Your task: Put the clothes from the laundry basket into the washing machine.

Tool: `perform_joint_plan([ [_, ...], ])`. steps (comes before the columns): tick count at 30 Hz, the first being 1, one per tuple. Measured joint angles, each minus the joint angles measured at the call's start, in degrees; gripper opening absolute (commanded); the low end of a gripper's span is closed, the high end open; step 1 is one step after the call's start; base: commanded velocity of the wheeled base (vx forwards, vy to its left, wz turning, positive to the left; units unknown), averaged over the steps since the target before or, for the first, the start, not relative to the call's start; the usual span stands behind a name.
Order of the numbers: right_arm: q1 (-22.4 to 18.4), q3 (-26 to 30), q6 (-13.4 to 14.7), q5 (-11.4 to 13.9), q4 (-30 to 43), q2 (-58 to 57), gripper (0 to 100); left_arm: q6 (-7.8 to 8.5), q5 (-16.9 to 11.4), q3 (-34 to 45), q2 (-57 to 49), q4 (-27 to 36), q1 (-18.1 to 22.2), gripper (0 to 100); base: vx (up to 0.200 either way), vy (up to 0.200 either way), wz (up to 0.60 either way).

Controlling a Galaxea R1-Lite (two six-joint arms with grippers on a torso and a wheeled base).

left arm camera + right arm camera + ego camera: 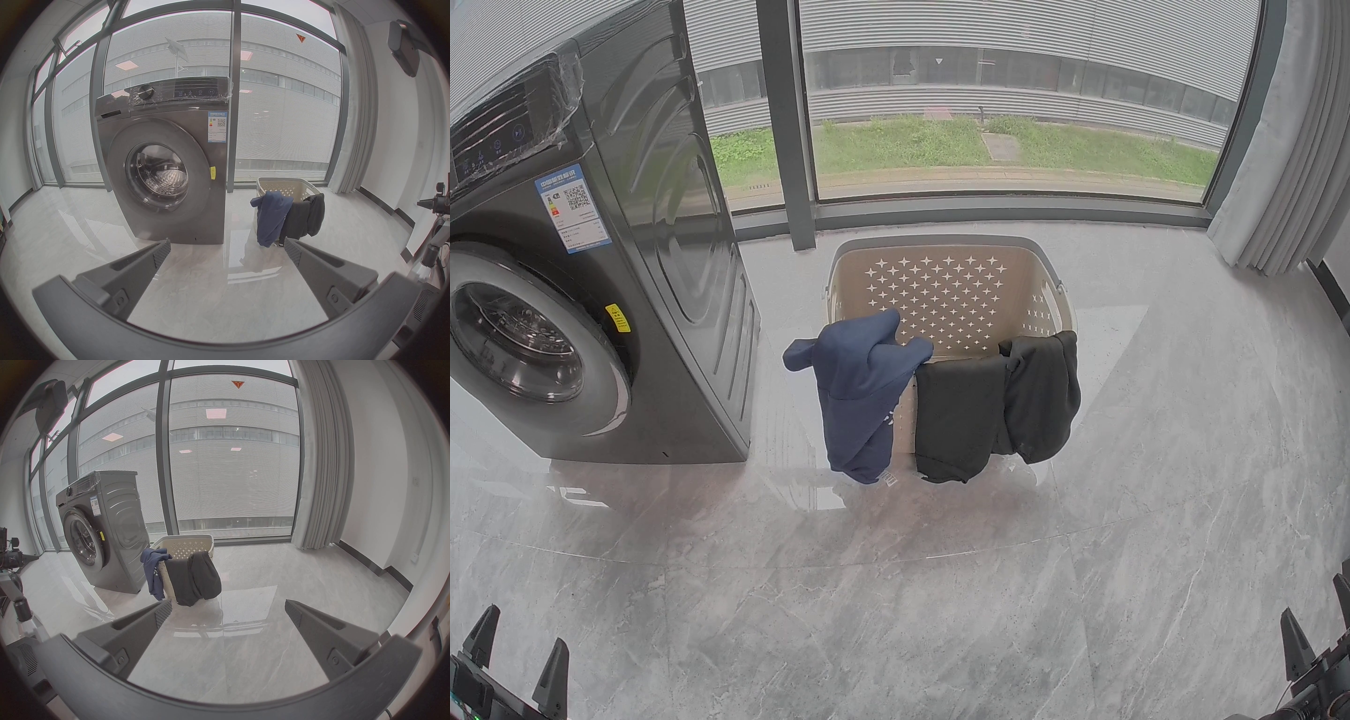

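A beige laundry basket (pixel 956 281) stands on the floor by the window. A blue garment (pixel 858 389) and a dark grey garment (pixel 998 398) hang over its near rim. To the basket's left is the dark grey washing machine (pixel 562 262), its round door (pixel 516 342) shut. The same basket (pixel 286 186) and machine (pixel 164 164) face the left wrist camera. My left gripper (pixel 516 652) is open low at the near left, far from the basket. My right gripper (pixel 1322 623) is open at the near right; the basket (pixel 185 547) and clothes (pixel 192 578) lie well beyond its fingers.
Bare marble floor (pixel 919 609) stretches between me and the basket. A tall window (pixel 1012 103) runs along the back, with a window post (pixel 783 122) between machine and basket. A grey curtain (pixel 1289 141) hangs at the far right.
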Motion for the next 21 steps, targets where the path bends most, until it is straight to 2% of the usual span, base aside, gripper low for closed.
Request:
perform_joint_plan([
  [6,0.0,0.0,0.0,0.0,0.0,0.0,100,0.00,0.0,0.0,0.0,0.0,0.0,100,0.000,0.000,0.00],
  [12,0.0,0.0,0.0,0.0,0.0,0.0,100,0.00,0.0,0.0,0.0,0.0,0.0,100,0.200,0.000,0.00],
  [21,0.0,0.0,0.0,0.0,0.0,0.0,100,0.02,0.0,0.0,0.0,0.0,0.0,100,0.000,0.000,0.00],
])
